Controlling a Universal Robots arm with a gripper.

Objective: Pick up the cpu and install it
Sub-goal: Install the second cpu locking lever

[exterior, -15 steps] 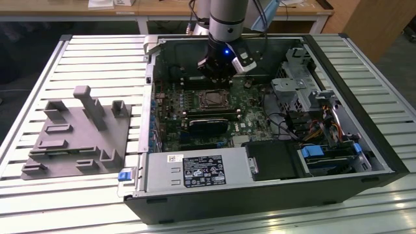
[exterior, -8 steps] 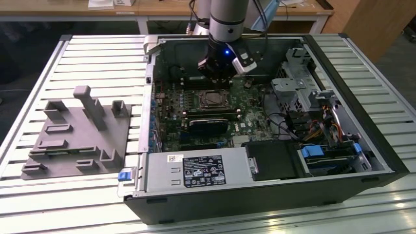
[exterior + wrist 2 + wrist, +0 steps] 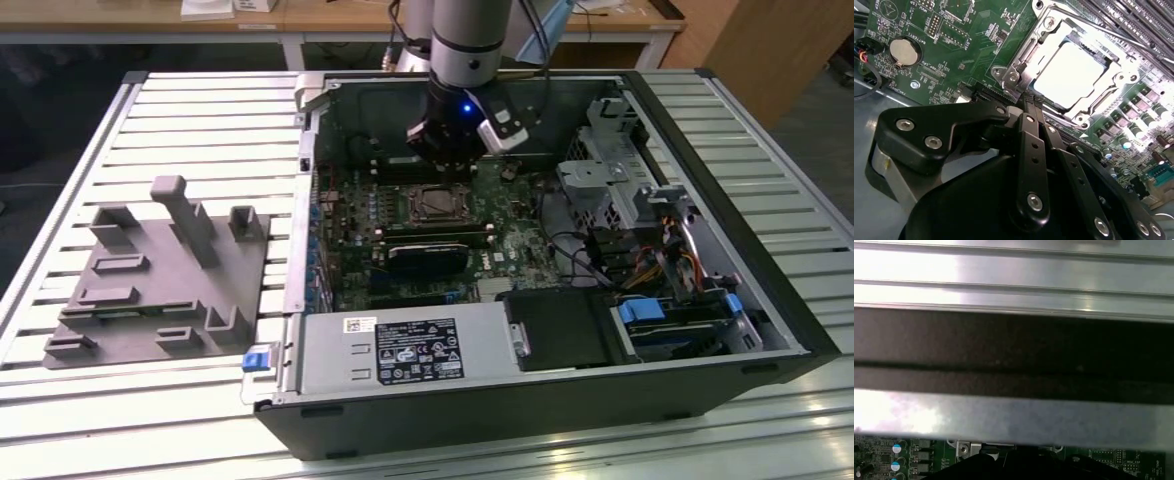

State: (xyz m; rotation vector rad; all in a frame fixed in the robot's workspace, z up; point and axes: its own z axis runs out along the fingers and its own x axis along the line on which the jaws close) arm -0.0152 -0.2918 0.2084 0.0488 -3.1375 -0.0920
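Your end effector point(image 3: 1030, 102) hangs inside the open computer case point(image 3: 747, 330), just beside the socket frame point(image 3: 1019, 70) on the green motherboard point(image 3: 961, 47). Its fingers are clenched together with nothing between them. You can see the cpu point(image 3: 1071, 75) lying flat inside that frame, silvery top up. A grey fixture plate point(image 3: 147, 285) sits on the counter point(image 3: 200, 120).
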